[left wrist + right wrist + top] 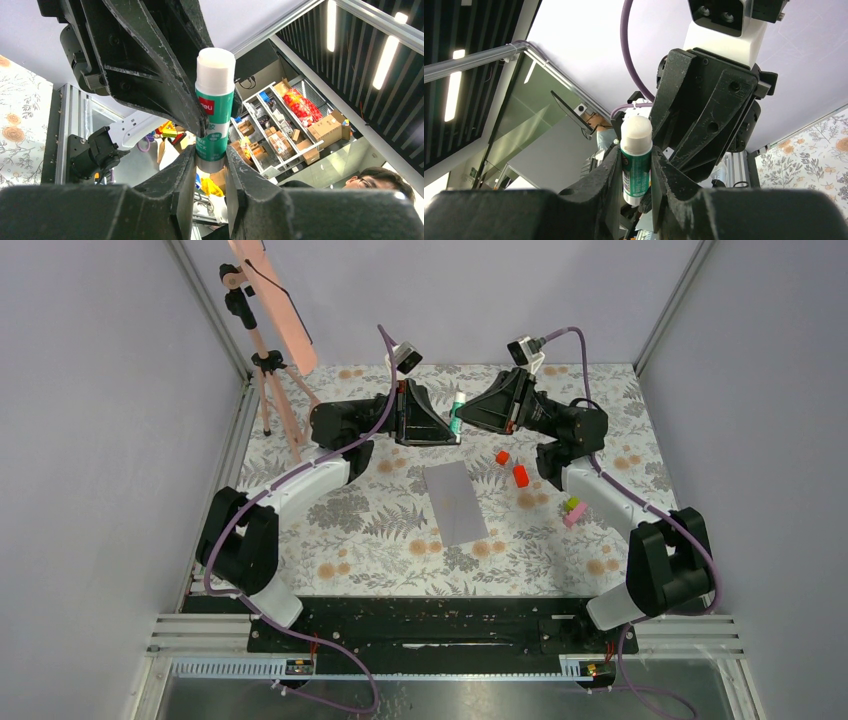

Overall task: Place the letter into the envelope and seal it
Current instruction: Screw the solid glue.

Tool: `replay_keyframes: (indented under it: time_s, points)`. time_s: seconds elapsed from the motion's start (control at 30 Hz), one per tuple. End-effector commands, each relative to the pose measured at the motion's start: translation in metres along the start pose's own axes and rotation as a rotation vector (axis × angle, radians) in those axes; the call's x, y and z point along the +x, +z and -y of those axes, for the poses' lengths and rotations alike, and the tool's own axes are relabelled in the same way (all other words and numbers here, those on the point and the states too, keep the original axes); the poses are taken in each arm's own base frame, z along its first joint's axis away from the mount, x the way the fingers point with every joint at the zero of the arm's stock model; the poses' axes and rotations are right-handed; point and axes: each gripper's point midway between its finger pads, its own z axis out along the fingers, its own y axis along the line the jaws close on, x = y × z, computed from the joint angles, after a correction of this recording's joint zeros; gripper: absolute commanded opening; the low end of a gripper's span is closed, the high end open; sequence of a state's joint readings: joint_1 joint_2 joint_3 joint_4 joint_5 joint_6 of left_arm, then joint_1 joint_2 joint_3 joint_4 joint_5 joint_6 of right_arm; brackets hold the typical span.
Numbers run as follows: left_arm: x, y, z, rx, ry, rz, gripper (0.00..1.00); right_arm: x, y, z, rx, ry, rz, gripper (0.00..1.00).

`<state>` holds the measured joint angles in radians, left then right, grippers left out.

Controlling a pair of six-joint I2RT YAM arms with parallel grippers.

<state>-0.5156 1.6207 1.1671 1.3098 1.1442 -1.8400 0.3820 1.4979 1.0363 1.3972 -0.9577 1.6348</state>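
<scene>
- Over the far middle of the table (340, 530): glue stick (457, 410), green body with a white cap, held upright in the air between the two grippers. Its lower end shows between the fingers in both wrist views.
- Left gripper (210, 167): fingers (182, 180) pressed together on the grey lower end of the glue stick. The label print is partly covered by the other gripper's black finger.
- Right gripper (636, 172): fingers (611, 175) clamped on the green body just below the cap. The stick's base shows between them.
- Left arm: reaches forward and inward from its base, elbow raised, wrist turned to the right so the gripper points sideways at the stick.
- Right arm: mirrors it, elbow raised, wrist turned to the left. The two grippers meet nose to nose.
- Envelope (455, 502): grey-lilac, flat on the floral table cover at the centre, nearer the bases than the grippers, slightly skewed. Whether its flap is up or down cannot be told from above.
- Letter: no cream sheet can be made out in any view. Whether it is inside the envelope cannot be told.
- Two red blocks (520, 475): just right of the envelope, apart from it.
- Pink-and-green block (573, 510): further right, beside the right forearm, too small to make out.
- Tripod (270, 390): far left corner, carrying a pinkish panel cut off by the top edge.
</scene>
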Motion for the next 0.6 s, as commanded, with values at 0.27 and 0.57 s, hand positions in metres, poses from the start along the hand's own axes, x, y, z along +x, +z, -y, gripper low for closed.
replay_keyframes:
  time_s: [0.27, 0.57]
  points:
    - [-0.021, 0.003, -0.013, -0.139, 0.081, 0.138, 0.68, 0.018, -0.005, 0.018, 0.093, -0.043, -0.062, 0.0]
    - [-0.012, -0.033, -0.064, -0.642, 0.16, 0.168, 0.66, 0.017, -0.036, 0.064, 0.538, -0.137, 0.008, 0.0]
